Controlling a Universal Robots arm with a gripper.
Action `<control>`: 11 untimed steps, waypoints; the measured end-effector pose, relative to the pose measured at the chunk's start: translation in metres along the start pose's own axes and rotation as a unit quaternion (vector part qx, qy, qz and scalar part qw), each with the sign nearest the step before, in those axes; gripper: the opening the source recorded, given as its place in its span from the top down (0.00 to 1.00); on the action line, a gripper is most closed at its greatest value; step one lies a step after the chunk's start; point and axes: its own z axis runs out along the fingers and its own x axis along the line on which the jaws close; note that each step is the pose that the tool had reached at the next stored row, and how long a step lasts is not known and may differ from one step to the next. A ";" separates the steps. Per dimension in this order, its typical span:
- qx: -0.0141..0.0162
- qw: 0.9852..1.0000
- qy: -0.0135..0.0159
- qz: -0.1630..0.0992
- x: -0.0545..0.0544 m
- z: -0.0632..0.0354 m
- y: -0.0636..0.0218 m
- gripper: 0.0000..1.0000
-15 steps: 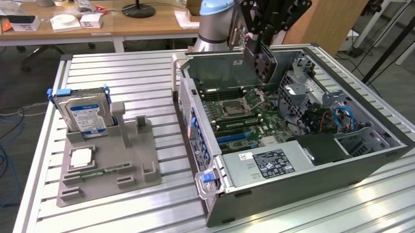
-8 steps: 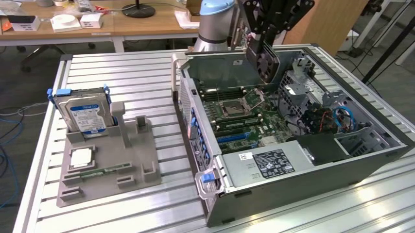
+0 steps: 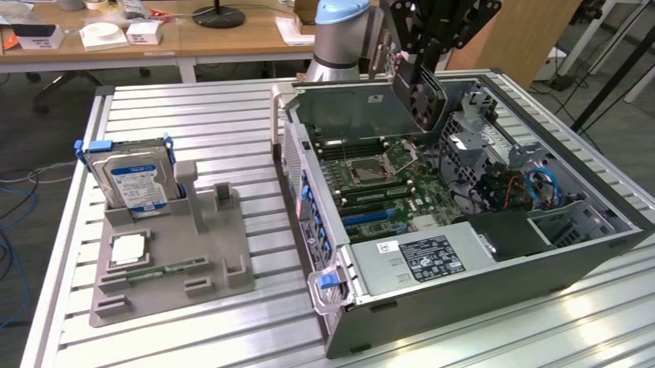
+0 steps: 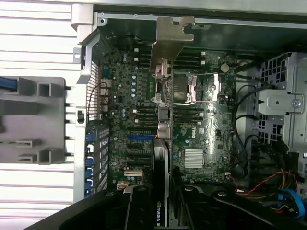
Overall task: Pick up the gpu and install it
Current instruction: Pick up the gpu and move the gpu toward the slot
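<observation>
My gripper [image 3: 428, 55] hangs over the far end of the open computer case [image 3: 573, 253] and is shut on the gpu [image 3: 419, 90], which dangles below it, black cooler facing out. In the wrist view the gpu [image 4: 163, 158] is seen edge-on, with its silver end bracket [image 4: 170, 40] pointing toward the case's rear wall and my gripper [image 4: 162, 211] clamped on its near end. The card floats above the motherboard [image 4: 192, 124], apart from it, roughly over the row of expansion slots near a blue slot [image 4: 141, 136].
On the slatted table at the exterior view's left, a grey fixture [image 3: 220, 268] holds a silver hard drive with a blue label [image 3: 131, 180] and a small green memory stick [image 3: 169, 268]. Cables and drive cages [image 3: 511, 180] crowd the case's right side. Desks stand behind.
</observation>
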 end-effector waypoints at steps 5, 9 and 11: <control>0.000 1.000 0.000 0.000 -0.004 0.0000 -0.0001 0.74; 0.000 1.000 0.000 0.000 -0.008 0.0001 -0.0001 0.74; 0.000 1.000 0.000 0.000 -0.010 0.0000 -0.0001 0.74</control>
